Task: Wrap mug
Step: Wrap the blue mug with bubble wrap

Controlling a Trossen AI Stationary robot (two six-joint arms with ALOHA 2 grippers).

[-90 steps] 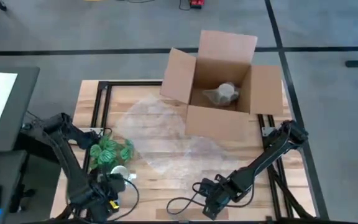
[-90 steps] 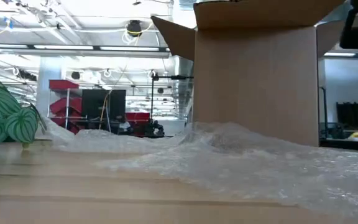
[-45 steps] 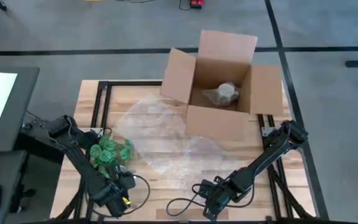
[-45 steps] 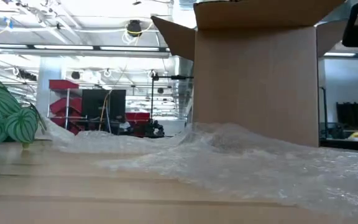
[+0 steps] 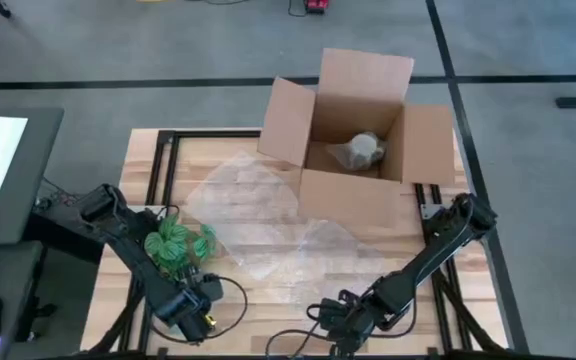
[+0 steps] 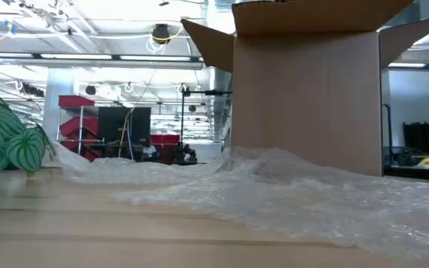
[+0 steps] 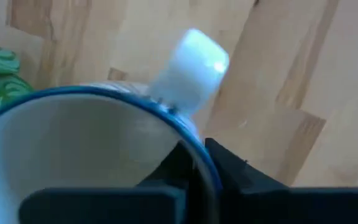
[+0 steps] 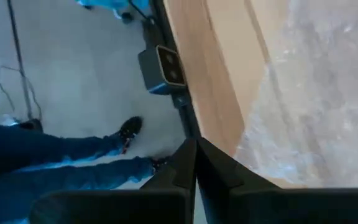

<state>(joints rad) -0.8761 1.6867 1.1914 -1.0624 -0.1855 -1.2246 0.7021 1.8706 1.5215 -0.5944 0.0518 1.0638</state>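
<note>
left hand: clamped on the mug rim, near the counter front edge (beside green leaves)
right hand: fingers pressed together, empty, over the front edge

Around my wooden surface lies a grey floor crossed by dark tape lines. Beyond it, the hall is bright, with long ceiling lights, a red rack and dark monitors. A person's legs in blue trousers stand beside the surface's edge.
</note>
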